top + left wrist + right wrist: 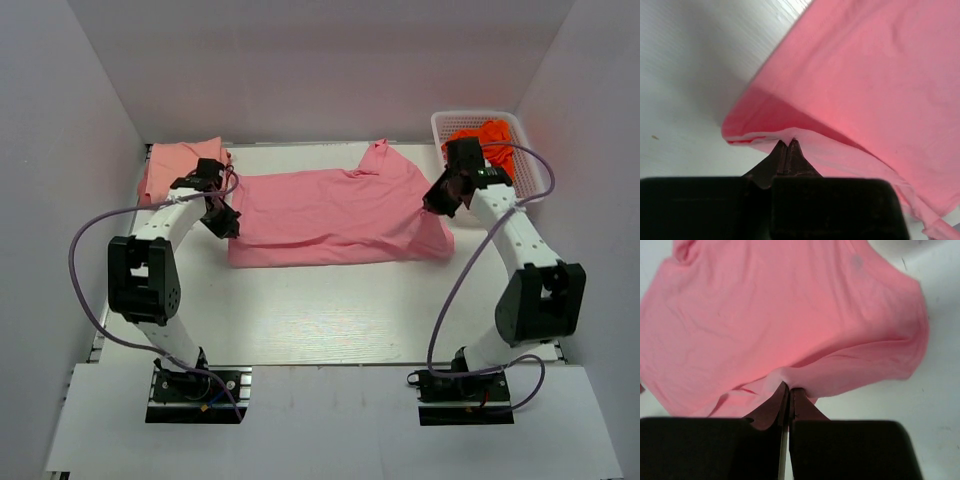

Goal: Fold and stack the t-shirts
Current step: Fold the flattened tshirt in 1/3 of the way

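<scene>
The rose pink t-shirt (335,215) lies spread across the middle of the table, folded lengthways, with its collar at the right end. My left gripper (224,218) is shut on the shirt's left edge and lifts it; the left wrist view shows the pinched hem (788,136) over my closed jaws (787,142). My right gripper (438,203) is shut on the shirt's right edge, the cloth bunched at its tips (789,385). The paler salmon pink t-shirt (180,162) lies folded at the back left corner, behind the left arm.
A white basket (530,160) at the back right holds orange-red cloth (490,135). White walls close in the table on the left, back and right. Bare white table (330,310) lies in front of the shirt.
</scene>
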Available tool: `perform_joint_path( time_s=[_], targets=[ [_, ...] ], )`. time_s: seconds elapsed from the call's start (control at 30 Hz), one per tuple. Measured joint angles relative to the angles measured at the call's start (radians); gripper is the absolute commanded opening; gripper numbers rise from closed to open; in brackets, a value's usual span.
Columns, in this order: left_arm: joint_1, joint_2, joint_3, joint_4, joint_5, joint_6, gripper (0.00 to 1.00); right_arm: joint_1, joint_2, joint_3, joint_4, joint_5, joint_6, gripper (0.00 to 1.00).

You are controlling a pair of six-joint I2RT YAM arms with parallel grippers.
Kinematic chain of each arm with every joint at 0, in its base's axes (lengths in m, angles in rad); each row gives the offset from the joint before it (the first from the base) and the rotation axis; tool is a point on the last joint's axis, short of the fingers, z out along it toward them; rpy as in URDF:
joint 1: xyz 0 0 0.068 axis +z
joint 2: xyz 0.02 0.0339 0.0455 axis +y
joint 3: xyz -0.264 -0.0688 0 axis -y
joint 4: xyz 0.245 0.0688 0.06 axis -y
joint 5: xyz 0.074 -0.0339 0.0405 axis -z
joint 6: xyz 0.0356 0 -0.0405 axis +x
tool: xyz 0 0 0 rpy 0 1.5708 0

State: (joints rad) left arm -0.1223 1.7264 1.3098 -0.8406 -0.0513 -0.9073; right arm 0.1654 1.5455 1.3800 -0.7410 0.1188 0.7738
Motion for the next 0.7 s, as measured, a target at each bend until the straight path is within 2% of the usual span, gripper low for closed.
perform_joint_path(
  time_s=[0.23, 0.27, 0.33, 0.37, 0.4, 0.43, 0.5, 0.53, 0.57, 0.7],
  targets=[
    [0.064, 0.134, 0.097, 0.006, 0.0, -0.005, 0.0, -0.049, 0.247, 0.203, 0.035, -0.042, -0.028, 0.0],
    [0.066, 0.162, 0.12, 0.01, 0.0, -0.003, 0.0, -0.055, 0.287, 0.229, 0.041, -0.049, -0.032, 0.03],
    [0.068, 0.224, 0.177, 0.014, 0.003, 0.006, 0.25, -0.064, 0.359, 0.275, 0.06, -0.06, -0.042, 0.11],
    [0.068, 0.255, 0.205, 0.018, 0.003, 0.013, 0.46, -0.068, 0.398, 0.304, 0.065, -0.063, -0.048, 0.28],
    [0.069, 0.282, 0.23, 0.018, 0.002, 0.019, 0.94, -0.07, 0.438, 0.336, 0.069, -0.068, -0.056, 0.4],
    [0.07, 0.309, 0.261, 0.014, 0.003, 0.018, 1.0, -0.073, 0.472, 0.366, 0.075, -0.072, -0.066, 0.5],
    [0.072, 0.347, 0.314, 0.013, 0.003, 0.019, 1.0, -0.074, 0.541, 0.438, 0.089, -0.097, -0.1, 0.7],
    [0.074, 0.352, 0.325, 0.014, 0.003, 0.023, 1.0, -0.074, 0.562, 0.461, 0.102, -0.114, -0.119, 0.74],
    [0.075, 0.354, 0.337, 0.015, 0.003, 0.024, 1.0, -0.073, 0.571, 0.473, 0.114, -0.135, -0.144, 0.84],
    [0.078, 0.33, 0.348, 0.016, 0.008, 0.042, 1.0, -0.057, 0.529, 0.44, 0.155, -0.202, -0.27, 0.88]
  ],
)
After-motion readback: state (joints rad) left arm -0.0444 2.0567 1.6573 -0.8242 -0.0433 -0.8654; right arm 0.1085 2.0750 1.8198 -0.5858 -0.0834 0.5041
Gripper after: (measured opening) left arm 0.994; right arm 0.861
